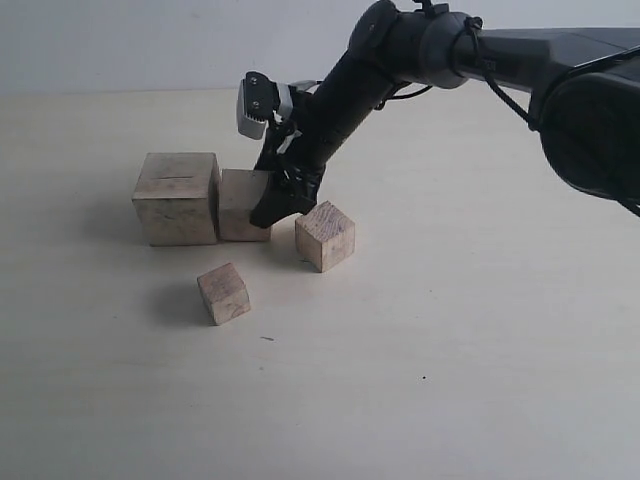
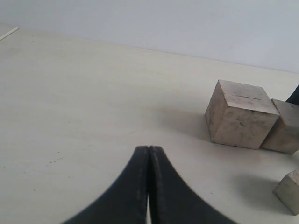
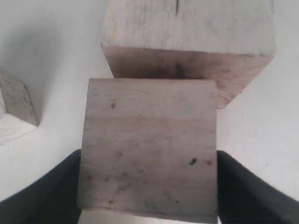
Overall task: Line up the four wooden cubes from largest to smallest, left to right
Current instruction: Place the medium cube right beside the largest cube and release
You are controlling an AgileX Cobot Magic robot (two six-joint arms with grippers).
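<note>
The largest cube (image 1: 176, 198), with a slit line on top, stands at the left. The second-largest cube (image 1: 240, 205) rests against its right side on the table. My right gripper (image 1: 272, 210) is shut on this second cube, one finger on each side. In the right wrist view the held cube (image 3: 149, 140) fills the space between the fingers (image 3: 60, 186), with the largest cube (image 3: 187, 37) just beyond it. The third cube (image 1: 325, 235) sits to the right, turned at an angle. The smallest cube (image 1: 224, 293) lies nearer the front. My left gripper (image 2: 148, 149) is shut and empty over bare table.
The pale table (image 1: 450, 350) extends around the cubes. The right arm (image 1: 400, 50) reaches in from the upper right. The left wrist view shows the largest cube (image 2: 240, 114) and second cube (image 2: 285, 128) far off, and a small cube (image 2: 289, 191) at the frame edge.
</note>
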